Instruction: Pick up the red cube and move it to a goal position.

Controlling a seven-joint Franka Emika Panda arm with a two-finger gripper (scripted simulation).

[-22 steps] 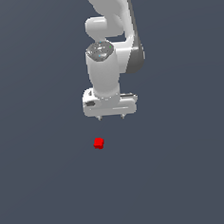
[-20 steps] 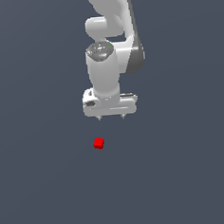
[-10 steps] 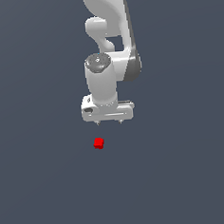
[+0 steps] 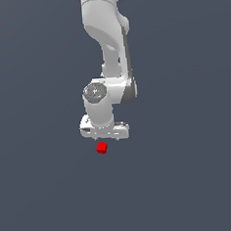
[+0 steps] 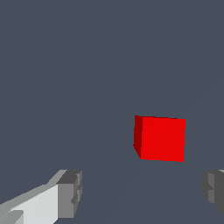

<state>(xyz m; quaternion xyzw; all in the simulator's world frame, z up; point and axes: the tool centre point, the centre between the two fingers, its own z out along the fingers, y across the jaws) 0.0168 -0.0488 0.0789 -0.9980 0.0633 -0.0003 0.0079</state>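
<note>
The red cube (image 4: 102,148) is a tiny bright red block lying on the flat grey floor. In the exterior view my white gripper (image 4: 105,138) hangs just above and behind it, fingertips barely showing under the hand. In the wrist view the red cube (image 5: 160,138) lies ahead of the gap between my two grey fingertips (image 5: 70,194), nearer the far-side one. The gripper (image 5: 141,192) is open and empty, its jaws wide apart, wider than the cube.
The white arm (image 4: 106,34) rises from the gripper toward the top of the exterior view. A plain grey floor (image 4: 191,180) surrounds the cube.
The arm has lowered and shifted toward the exterior view's left, bringing the gripper down close over the cube. The cube has not moved. The jaws stay open.
</note>
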